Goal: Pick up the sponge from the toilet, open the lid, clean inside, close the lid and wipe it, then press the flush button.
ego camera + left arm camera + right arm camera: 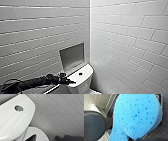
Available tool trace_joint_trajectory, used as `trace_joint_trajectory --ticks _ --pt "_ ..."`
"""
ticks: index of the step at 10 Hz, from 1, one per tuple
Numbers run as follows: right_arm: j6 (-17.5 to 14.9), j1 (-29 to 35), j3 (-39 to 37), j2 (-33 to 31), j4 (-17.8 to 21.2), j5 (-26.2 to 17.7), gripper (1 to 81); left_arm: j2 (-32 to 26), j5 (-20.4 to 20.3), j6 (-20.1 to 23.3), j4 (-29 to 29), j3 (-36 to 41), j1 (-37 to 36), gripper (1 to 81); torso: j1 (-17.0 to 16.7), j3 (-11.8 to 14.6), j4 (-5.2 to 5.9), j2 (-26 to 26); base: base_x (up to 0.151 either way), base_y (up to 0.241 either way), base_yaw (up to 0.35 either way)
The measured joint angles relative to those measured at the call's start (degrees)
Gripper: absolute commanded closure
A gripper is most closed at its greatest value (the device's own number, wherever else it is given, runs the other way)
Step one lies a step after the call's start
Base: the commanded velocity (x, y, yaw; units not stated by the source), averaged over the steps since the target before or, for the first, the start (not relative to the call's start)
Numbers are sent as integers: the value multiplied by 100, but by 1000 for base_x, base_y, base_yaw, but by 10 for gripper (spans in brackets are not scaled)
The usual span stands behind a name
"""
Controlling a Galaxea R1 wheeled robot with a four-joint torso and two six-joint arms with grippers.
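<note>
Head view: left pincer (pixel 67 80) in from the left, touching the near edge of the toilet (pixel 83 83) tank, near the dark flush button (pixel 80 73) but not on it; released or clenched, cannot tell. Left wrist view: same button (pixel 19 108) set in the glossy tank top, white rounded lid (pixel 40 134) just beside the tank, grey tiled wall (pixel 60 112) behind. Right wrist view: right pincer (pixel 137 139) grasping the bright blue sponge (pixel 136 116), held clear above a dark tiled floor (pixel 160 132).
</note>
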Motion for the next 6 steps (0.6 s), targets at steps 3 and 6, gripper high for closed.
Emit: trace_joint_trajectory --ticks 3,6 --pt "102 0 -11 96 0 60 811 573 196 -506 0 -1031 -311 10 2 0 0 2 0 0 0" --pt "113 0 -55 162 5 107 811 1189 385 -923 38 -2064 -584 811 2 -2 0 2 0 0 0"
